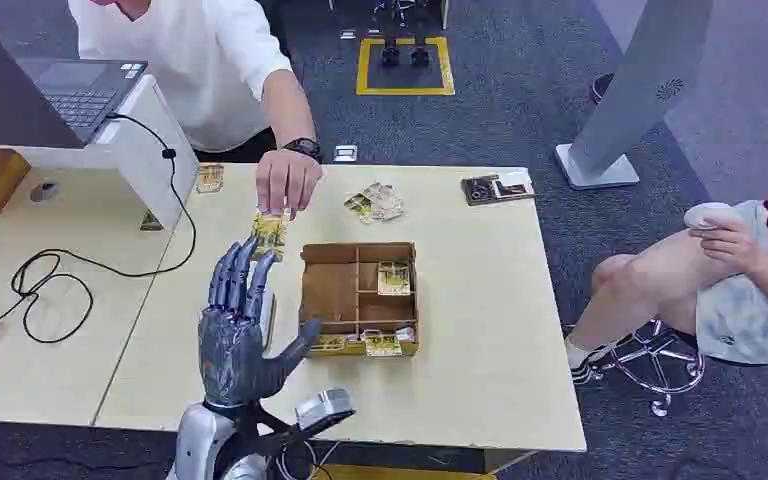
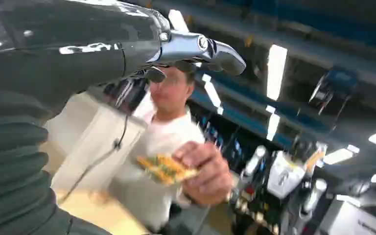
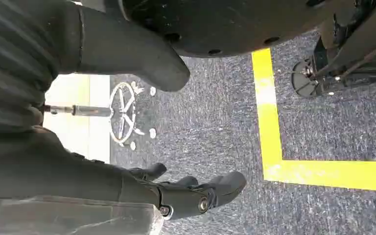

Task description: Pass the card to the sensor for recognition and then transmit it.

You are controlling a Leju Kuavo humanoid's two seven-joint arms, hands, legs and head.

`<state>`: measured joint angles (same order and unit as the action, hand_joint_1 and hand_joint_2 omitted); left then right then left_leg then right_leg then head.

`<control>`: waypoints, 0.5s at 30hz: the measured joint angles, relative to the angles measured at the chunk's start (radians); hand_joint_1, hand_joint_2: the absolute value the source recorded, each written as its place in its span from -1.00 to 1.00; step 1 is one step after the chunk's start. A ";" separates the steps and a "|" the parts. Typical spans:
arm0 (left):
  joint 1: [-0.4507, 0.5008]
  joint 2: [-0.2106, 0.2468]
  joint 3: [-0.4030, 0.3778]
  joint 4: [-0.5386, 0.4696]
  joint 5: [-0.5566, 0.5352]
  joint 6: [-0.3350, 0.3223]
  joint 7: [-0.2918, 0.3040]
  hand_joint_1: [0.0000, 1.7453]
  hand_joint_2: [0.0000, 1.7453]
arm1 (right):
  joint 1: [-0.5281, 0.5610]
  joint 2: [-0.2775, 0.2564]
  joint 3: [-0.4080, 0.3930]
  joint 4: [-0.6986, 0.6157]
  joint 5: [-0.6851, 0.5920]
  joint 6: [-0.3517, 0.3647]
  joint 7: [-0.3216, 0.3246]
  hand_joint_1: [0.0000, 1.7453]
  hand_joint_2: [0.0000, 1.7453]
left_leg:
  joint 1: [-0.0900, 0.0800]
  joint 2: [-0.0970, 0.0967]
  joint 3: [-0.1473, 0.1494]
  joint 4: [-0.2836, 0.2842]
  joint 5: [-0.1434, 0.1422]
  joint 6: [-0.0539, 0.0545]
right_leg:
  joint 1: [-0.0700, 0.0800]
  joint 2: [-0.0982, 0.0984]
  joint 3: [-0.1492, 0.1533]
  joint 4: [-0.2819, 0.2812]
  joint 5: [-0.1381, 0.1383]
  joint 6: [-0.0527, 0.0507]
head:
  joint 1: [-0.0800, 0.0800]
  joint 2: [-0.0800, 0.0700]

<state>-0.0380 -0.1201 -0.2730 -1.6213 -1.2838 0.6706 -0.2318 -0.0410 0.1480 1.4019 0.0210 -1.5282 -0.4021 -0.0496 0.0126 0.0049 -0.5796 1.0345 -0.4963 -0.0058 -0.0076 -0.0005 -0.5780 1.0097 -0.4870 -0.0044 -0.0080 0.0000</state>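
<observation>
Card (image 1: 268,232), thin, light, stiffish, sits at our open, empty left robot hand (image 1: 240,325) fingertips; we'd pinch its free edge.

Silver forearm, dark grey left hand (image 1: 240,335) — glossy fingers (ribbed wrist cover).

1. In the head view we see the person (image 1: 200,60) at the table cut off above the shoulders by the top edge.
2. The card (image 2: 166,169) in the left wrist view is blurred; we cannot read its print.
3. The seated person (image 1: 750,270) is cut off by the right edge.
</observation>
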 joint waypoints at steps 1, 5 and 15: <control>-0.010 -0.016 0.029 0.000 -0.025 0.000 -0.016 -1.00 1.00 | 0.000 -0.001 0.004 0.000 0.003 0.004 0.000 -1.00 1.00 | 0.000 0.000 0.000 0.000 0.000 0.000 | 0.000 0.000 0.000 0.000 0.000 0.000 | 0.000 0.000; -0.048 -0.062 0.130 0.000 -0.118 0.000 -0.039 -1.00 1.00 | -0.002 -0.007 0.024 0.001 0.016 0.021 0.010 -1.00 1.00 | 0.000 0.000 0.000 0.000 0.000 0.000 | 0.000 0.000 0.000 0.000 0.000 0.000 | 0.000 0.000; -0.108 -0.040 0.157 0.008 -0.266 0.000 0.231 -1.00 1.00 | -0.005 -0.016 0.053 0.001 0.016 0.033 0.019 -1.00 1.00 | 0.000 0.000 0.001 0.000 0.000 0.000 | 0.000 0.000 0.000 0.000 0.000 0.000 | 0.000 0.000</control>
<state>-0.1461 -0.1603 -0.1156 -1.6136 -1.5503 0.6706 -0.0008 -0.0462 0.1324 1.4553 0.0221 -1.5125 -0.3693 -0.0301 0.0128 0.0050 -0.5790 1.0345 -0.4963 -0.0058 -0.0075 -0.0002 -0.5780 1.0098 -0.4869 -0.0044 -0.0084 0.0000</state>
